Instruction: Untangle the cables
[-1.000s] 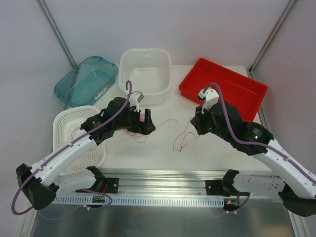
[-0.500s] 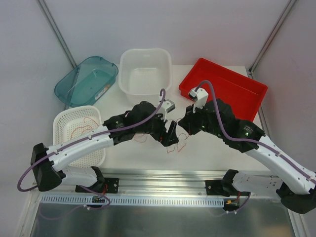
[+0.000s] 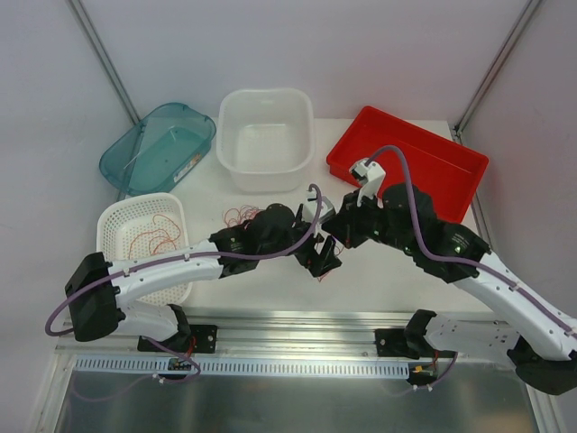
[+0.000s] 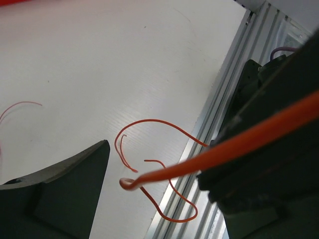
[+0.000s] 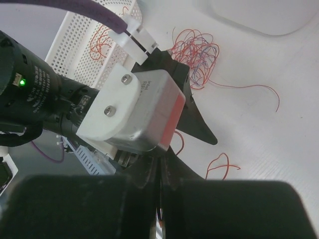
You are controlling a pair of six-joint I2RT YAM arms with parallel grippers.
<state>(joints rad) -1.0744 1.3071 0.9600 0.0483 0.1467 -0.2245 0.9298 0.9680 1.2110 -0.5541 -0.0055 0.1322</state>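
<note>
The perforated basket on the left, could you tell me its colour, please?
The basket is white, clearest in the top external view.

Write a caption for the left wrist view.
Open left gripper flanking a lifted orange wire, loose loops on the table.

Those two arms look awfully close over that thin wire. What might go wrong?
The left gripper and right gripper crowd together, so they might bump. The thin orange wire, seemingly held by the right one, passes between the left's open jaws; hair-fine, it may slip or be missed.
</note>
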